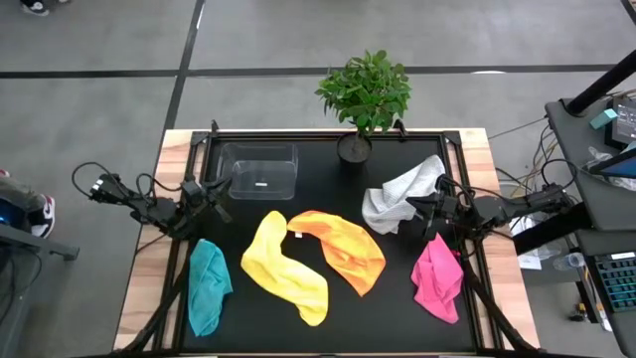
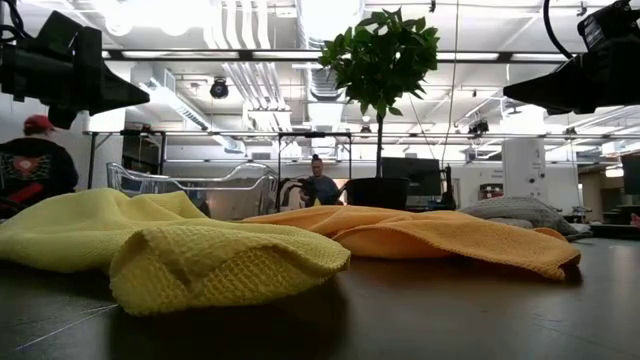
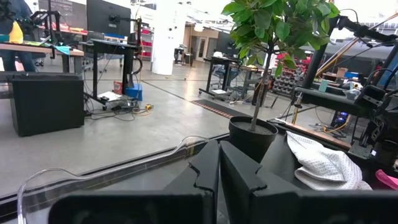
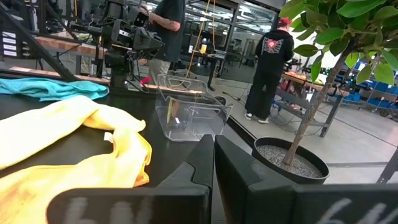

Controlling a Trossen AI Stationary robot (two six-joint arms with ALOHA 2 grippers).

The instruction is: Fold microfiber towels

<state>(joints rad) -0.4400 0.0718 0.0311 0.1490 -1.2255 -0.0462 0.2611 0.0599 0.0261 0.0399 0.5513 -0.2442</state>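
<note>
Five towels lie crumpled on the black table [image 1: 328, 318]: teal [image 1: 207, 286] at the near left, yellow [image 1: 283, 267] and orange [image 1: 343, 249] in the middle, pink [image 1: 437, 278] at the near right, white-grey [image 1: 402, 195] at the far right. My left gripper [image 1: 221, 189] hovers at the left, shut and empty, between the clear box and the teal towel. My right gripper [image 1: 415, 207] hovers at the right, shut and empty, by the white-grey towel's near edge. Their shut fingers show in the left wrist view [image 3: 219, 168] and the right wrist view [image 4: 213, 163].
A clear plastic box [image 1: 260, 169] stands at the far left of the table. A potted plant [image 1: 364, 99] stands at the far middle. People stand in the room beyond the table [image 4: 270, 62].
</note>
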